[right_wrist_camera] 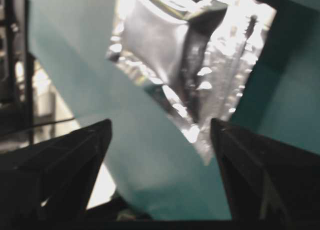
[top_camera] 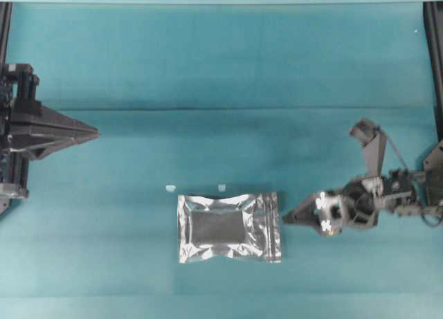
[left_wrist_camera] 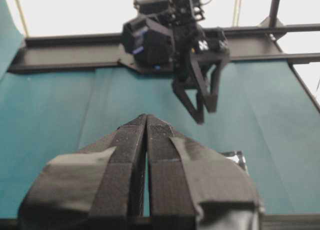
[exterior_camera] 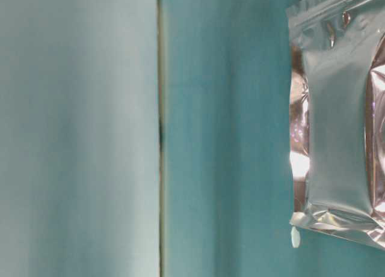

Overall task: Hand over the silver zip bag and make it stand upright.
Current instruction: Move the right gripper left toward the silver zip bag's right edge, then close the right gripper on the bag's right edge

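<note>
One slip to watch: your right gripper (top_camera: 287, 219), jaws spread wide, sits just beside the zip edge of the silver zip bag (top_camera: 229, 228), which lies flat on the teal table (top_camera: 208, 63) (nothing holds it). You may pinch only crinkled foil, and it could slide away. Your left gripper (top_camera: 95, 132) waits pressed shut, well apart.

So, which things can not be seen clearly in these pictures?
- Silver zip bag: table-level view, right part cut off by the edge.
- Silver zip bag: left wrist view, mostly hidden behind the left gripper.
- Two white scraps: overhead view, too small to identify.
- Right wrist view: bag blurred.
</note>
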`<state>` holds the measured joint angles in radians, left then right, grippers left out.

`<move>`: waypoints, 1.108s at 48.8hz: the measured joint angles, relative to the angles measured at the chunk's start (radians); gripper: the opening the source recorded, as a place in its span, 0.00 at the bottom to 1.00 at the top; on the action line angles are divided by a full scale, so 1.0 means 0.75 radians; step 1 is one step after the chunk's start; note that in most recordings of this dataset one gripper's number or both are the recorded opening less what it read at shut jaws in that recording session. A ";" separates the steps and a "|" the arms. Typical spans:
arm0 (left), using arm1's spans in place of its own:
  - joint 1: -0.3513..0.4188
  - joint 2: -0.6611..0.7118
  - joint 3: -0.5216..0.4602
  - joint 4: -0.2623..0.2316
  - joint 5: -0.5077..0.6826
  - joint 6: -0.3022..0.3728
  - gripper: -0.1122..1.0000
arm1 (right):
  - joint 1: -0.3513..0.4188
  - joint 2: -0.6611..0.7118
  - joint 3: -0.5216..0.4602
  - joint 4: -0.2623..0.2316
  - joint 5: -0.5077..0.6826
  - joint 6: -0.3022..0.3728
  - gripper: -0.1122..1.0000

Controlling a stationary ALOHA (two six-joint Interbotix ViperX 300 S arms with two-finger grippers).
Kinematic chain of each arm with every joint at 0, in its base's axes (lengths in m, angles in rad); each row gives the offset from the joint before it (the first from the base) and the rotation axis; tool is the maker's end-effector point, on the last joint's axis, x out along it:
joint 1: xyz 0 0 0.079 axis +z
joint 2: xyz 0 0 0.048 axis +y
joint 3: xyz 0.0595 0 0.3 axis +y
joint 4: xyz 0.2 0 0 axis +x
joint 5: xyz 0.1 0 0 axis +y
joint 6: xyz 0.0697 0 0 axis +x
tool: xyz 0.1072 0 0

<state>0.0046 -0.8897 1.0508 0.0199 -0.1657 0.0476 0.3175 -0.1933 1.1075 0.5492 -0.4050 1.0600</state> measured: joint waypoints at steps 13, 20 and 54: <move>0.010 0.000 0.002 0.000 -0.002 0.004 0.10 | 0.029 0.125 0.020 0.082 -0.102 0.000 0.91; 0.012 0.000 0.000 -0.002 0.000 0.000 0.10 | 0.029 0.200 0.002 0.082 -0.110 0.000 0.91; 0.022 0.006 0.002 0.000 0.000 0.004 0.10 | 0.016 0.405 -0.157 0.117 -0.127 0.000 0.91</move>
<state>0.0215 -0.8851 1.0523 0.0199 -0.1657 0.0506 0.3298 0.1104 0.9894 0.6366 -0.5001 1.0600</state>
